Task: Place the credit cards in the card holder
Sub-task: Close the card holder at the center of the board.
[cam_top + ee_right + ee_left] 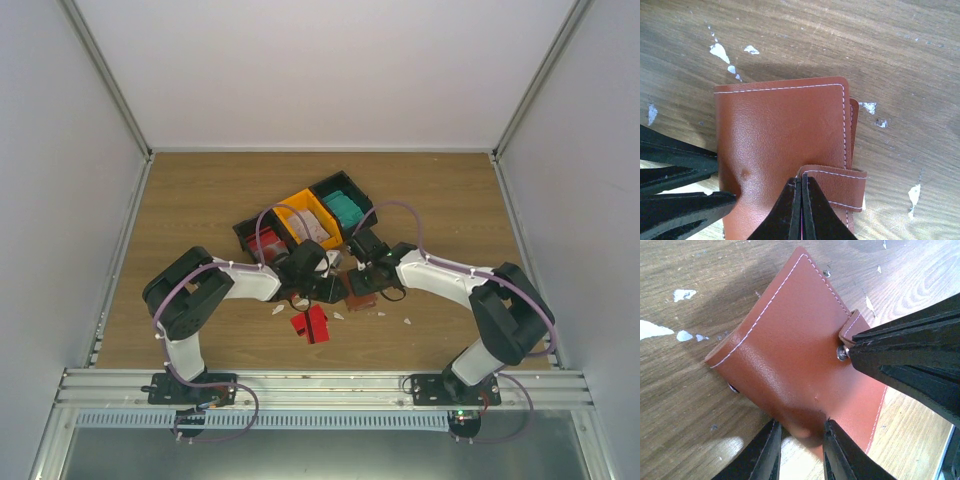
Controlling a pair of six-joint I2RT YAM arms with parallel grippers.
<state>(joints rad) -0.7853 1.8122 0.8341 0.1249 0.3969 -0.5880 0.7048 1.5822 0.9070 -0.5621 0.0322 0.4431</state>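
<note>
The reddish-brown card holder (360, 297) lies folded shut on the wooden table between both arms. My left gripper (800, 440) is part open against its folded edge (790, 365), its two fingers apart. My right gripper (801, 182) is shut on the end of the holder's snap strap (840, 187), over the cover (780, 125). A teal card (347, 210), a pale pinkish card (310, 228) and a red card (265, 243) sit in the bins behind. A red card-like thing (310, 325) lies on the table in front of the holder.
Joined black and orange bins (300, 205) stand just behind the grippers. White scraps (278, 309) lie scattered around the holder, and also show in the right wrist view (720, 51). Grey walls close in the table's sides and back.
</note>
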